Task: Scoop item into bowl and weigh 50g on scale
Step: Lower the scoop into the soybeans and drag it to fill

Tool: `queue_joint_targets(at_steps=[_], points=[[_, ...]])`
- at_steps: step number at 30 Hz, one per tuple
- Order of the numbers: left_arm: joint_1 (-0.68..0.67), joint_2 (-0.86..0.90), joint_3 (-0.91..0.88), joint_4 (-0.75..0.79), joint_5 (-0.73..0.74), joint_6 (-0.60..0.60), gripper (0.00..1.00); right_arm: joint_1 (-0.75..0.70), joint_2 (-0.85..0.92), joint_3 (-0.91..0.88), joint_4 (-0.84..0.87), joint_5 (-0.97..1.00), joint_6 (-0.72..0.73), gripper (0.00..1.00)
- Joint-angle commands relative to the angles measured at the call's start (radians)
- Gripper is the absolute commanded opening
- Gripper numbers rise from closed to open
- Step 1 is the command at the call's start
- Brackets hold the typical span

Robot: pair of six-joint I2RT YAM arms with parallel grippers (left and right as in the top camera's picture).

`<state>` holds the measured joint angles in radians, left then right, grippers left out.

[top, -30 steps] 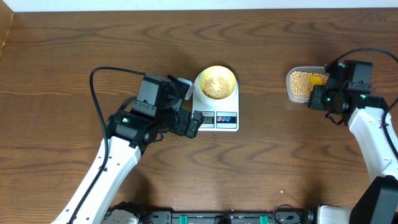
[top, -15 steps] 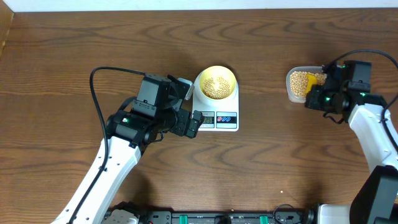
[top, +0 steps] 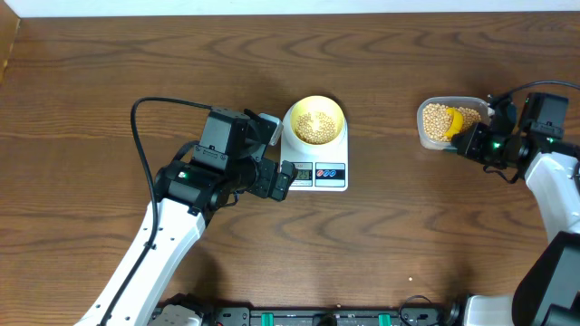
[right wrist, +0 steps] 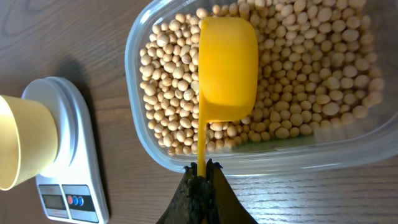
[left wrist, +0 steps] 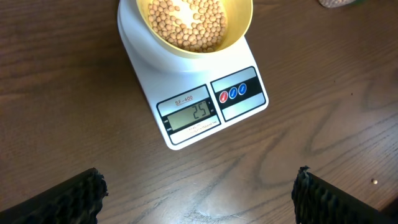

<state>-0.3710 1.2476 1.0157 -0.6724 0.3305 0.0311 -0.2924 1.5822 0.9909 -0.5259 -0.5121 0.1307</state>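
Black fingers (right wrist: 189,199) of the right gripper (right wrist: 202,171) pinched fully together on the thin handle of a bright yellow plastic measuring scoop (right wrist: 227,68). Cup of the scoop lying on a heap of small round tan beans (right wrist: 311,93) inside a clear rounded-rectangular plastic tub (right wrist: 348,158) at the right of the brown wooden table (top: 408,226). No beans showing on the cup's yellow face; hard to tell which way the mouth points.

Left gripper (left wrist: 198,186) spread wide, nothing between its fingers, hanging just in front of a white flat kitchen scale (left wrist: 144,74). On the platform, a small round pale yellow bowl (left wrist: 244,25), its floor covered by a shallow layer of the same beans. Grey display (left wrist: 189,113) reading 25, so by that roughly half of the target met.

Judged step: loading another scoop at the tub. Next: dig the cup under the heap, lift it level, carry it left to the bowl, well apart from the tub. Then tip gently, trickling near the end to avoid overshooting.

Beans dry, smooth, matte, near-uniform. Loose, so likely to roll and spill.
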Motion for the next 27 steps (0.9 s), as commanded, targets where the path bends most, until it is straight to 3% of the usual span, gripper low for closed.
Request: queue_joint_targets(at_steps=[1,12,27], points=[[0.003,0.0,0.001,0.001,-0.008,0.014,0.98,-0.016,0.044,0.009,0.003,-0.085,0.021,0.01],[0.003,0.0,0.001,0.001,-0.008,0.013,0.98,-0.084,0.062,0.009,0.025,-0.266,0.062,0.01],[0.003,0.0,0.001,0.001,-0.008,0.014,0.98,-0.143,0.062,0.009,0.025,-0.368,0.146,0.01]])
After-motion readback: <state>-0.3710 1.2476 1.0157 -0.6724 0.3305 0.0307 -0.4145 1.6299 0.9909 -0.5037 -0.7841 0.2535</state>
